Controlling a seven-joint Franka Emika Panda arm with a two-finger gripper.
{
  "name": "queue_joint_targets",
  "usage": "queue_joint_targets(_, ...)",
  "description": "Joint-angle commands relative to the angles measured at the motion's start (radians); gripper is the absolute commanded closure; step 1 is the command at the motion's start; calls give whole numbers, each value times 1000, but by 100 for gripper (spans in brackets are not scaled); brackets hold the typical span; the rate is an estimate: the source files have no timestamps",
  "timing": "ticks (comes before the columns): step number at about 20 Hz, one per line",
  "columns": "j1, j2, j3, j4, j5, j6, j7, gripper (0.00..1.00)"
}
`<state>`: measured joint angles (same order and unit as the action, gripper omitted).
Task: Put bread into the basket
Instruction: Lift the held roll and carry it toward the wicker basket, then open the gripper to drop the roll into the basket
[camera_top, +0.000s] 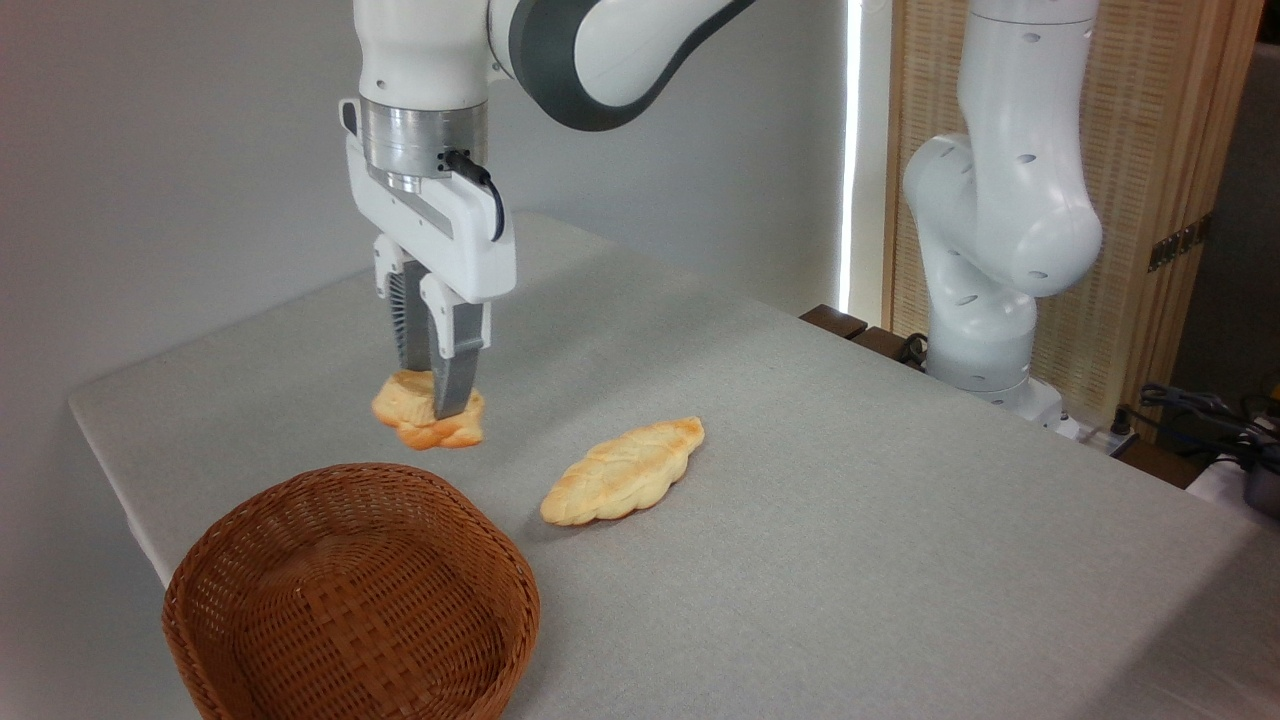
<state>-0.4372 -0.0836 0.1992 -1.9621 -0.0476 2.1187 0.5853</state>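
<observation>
Partly hidden bread, fingers clamped on it, basket cut off below

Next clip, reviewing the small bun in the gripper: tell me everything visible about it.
The bread is a small, lumpy, golden-orange bun with a knobbly top, paler where light hits it. The gripper is shut on it from above, one finger crossing its front. It looks lifted clear of the table, hanging above and behind the far rim of the basket, whose inside shows nothing. Nothing else touches it.

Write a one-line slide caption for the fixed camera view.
Pincer shut on the bread, held above the table beyond the empty basket; braided loaf lies alongside.
</observation>
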Motion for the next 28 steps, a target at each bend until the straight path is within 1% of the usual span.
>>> queue_joint_targets(1, -6, 10, 17, 3, 2, 96, 4, 41)
queue_joint_targets(2, -5, 12, 23, 2, 2, 107, 4, 34)
queue_joint_targets(3, -5, 13, 28, 2, 0, 121, 4, 17)
queue_joint_targets(4, -5, 13, 28, 2, 0, 122, 4, 10)
queue_joint_targets(5, -2, 13, 29, 2, 0, 124, 2, 0)
queue_joint_targets(7, 0, 22, 29, 2, 0, 136, 1, 0)
queue_joint_targets(9, 2, 27, 31, 2, -2, 171, -1, 0)
queue_joint_targets(11, 0, 28, 51, 2, -2, 188, -1, 0)
queue_joint_targets(13, 2, 28, 51, 2, -2, 201, 1, 0)
queue_joint_targets(21, 2, 28, 52, 0, 0, 193, -1, 0)
queue_joint_targets(25, 0, 28, 52, 3, 0, 135, -2, 0)
queue_joint_targets(27, -2, 25, 51, 3, 0, 84, -2, 0)
queue_joint_targets(28, -2, 24, 49, 6, 2, 39, -4, 0)
